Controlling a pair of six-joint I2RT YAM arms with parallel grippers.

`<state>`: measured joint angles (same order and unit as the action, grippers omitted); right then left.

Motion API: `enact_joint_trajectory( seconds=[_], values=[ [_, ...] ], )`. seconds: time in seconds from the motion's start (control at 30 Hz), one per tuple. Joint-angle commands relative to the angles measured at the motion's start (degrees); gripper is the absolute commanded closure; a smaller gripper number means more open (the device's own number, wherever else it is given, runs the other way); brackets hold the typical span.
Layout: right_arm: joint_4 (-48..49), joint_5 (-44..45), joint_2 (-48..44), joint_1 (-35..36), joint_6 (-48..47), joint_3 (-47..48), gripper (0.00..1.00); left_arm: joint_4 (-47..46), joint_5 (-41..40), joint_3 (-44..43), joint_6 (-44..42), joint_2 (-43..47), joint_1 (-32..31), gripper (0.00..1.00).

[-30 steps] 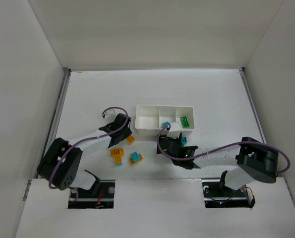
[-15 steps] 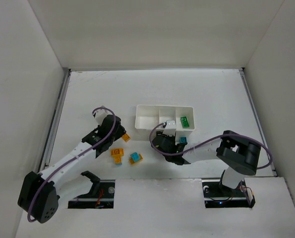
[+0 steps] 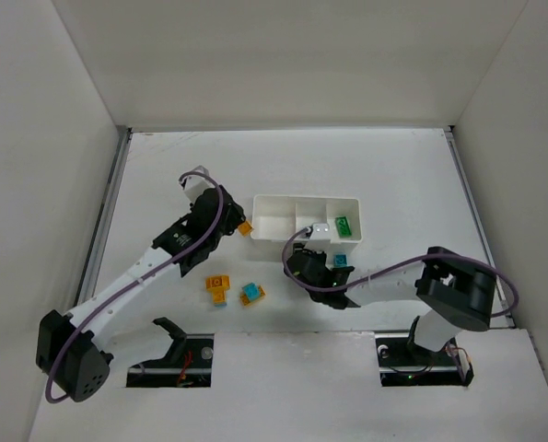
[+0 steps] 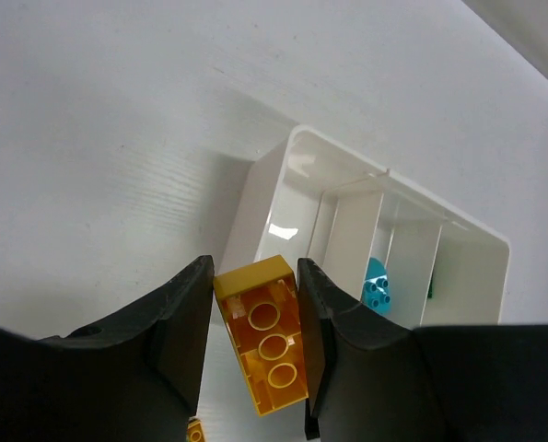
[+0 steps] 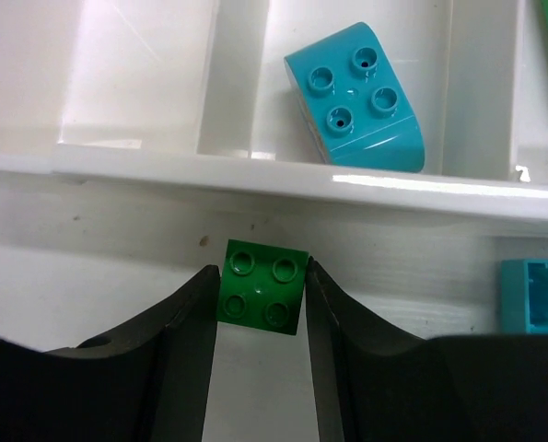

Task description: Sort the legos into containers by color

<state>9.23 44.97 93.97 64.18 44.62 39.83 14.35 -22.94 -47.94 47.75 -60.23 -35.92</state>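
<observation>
My left gripper (image 3: 229, 227) is shut on an orange-yellow brick (image 3: 244, 227) and holds it just left of the white tray (image 3: 272, 241). In the left wrist view the brick (image 4: 264, 336) sits between my fingers, with the tray's left compartment (image 4: 283, 198) ahead. My right gripper (image 3: 316, 264) is at the tray's near wall. In the right wrist view its jaws are shut on a small green brick (image 5: 264, 285) resting on the table. A cyan brick (image 5: 356, 97) lies in the middle compartment, and a green brick (image 3: 344, 226) lies in the right one.
An orange brick (image 3: 218, 287) and a cyan-and-orange piece (image 3: 252, 294) lie on the table left of my right gripper. Another cyan brick (image 3: 342, 261) sits on the table beside my right gripper. White walls ring the table.
My left arm has carried the orange-yellow brick up, to the tray's left end. My right gripper stays by the tray's near wall.
</observation>
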Motion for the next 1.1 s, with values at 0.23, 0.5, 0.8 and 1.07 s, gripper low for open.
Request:
enact_joint_trajectory(
  seconds=[0.23,0.5,0.8,1.07],
  values=[
    [-5.4,1.3,-14.4,8.1,0.6,-1.6,0.69,-5.6,-2.8,-7.0,-3.6,-8.5,-1.1,0.88],
    [-10.5,3.2,-25.8,11.7,-0.7,-2.0,0.69,-9.0,-2.8,-9.4,-4.8,-14.9,-1.5,0.88],
    [-12.0,3.2,-33.7,10.8,-6.6,-1.6,0.69,-13.4,-3.9,-11.3,-5.6,-21.3,-2.5,0.87],
    [-10.9,-1.5,-38.7,0.3,-11.0,-3.0,0.69,-15.7,-5.1,-13.1,-7.4,-26.1,-3.5,0.87]
  ],
)
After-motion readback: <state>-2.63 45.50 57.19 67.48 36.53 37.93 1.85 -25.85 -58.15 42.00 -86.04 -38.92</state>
